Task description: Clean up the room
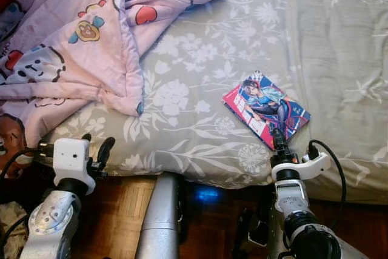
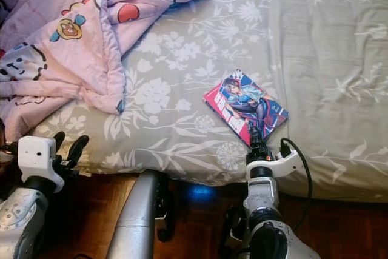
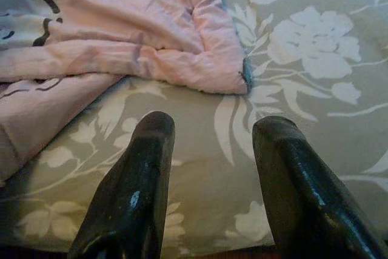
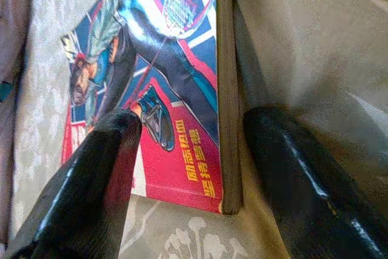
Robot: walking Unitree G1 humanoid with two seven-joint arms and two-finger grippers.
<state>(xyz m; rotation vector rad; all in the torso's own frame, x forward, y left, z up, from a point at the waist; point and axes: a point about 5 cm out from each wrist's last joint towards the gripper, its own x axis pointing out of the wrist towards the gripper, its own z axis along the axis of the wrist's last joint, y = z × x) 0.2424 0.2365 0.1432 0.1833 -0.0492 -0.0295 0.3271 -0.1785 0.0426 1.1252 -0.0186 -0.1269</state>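
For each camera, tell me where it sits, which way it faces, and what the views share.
Left eye, right eye: on the head, looking down at the bed, with both arms showing below.
Left wrist: along the open left gripper toward the pink blanket.
Right wrist: along the open right gripper, one finger over the book, one beside its edge.
Shared: book and blanket appear in the head views too.

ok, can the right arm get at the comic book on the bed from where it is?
Probably yes. The right gripper is already at the near corner of the comic book, jaws open, one finger over the cover and the other on the grey sheet beside its edge. Nothing lies between them.
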